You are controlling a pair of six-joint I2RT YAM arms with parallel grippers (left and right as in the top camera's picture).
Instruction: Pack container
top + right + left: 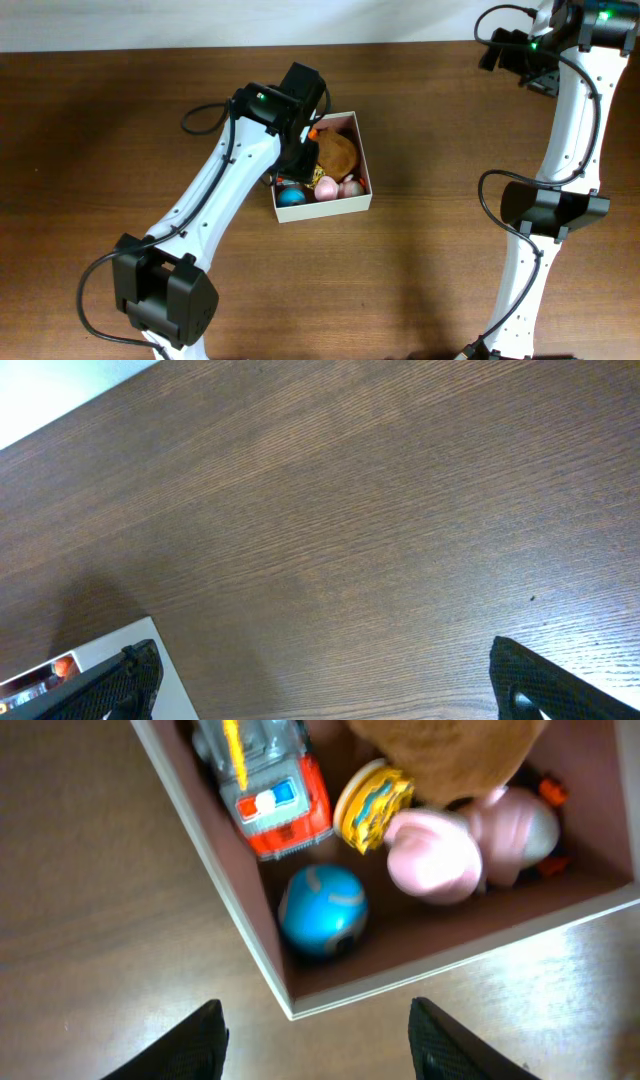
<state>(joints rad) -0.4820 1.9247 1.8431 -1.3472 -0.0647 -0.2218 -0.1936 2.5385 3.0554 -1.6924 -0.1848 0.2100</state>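
Observation:
The container [326, 208] is a square white-walled box with a pinkish-brown inside, at the table's middle. It holds a brown plush [337, 150], a blue ball [322, 908], a red and grey toy truck [270, 790], a yellow disc toy [372, 792] and a pink toy [435, 855]. My left gripper [293, 160] hovers above the box's left side. In the left wrist view it [320, 1055] is open and empty, with the box's corner [290, 1010] between the fingers. My right gripper [525, 65] is raised at the far right back, open and empty [330, 685].
Bare brown wooden tabletop [450, 260] surrounds the box. The back edge of the table meets a white wall [200, 20]. In the right wrist view a white corner of the box [110, 645] shows at lower left.

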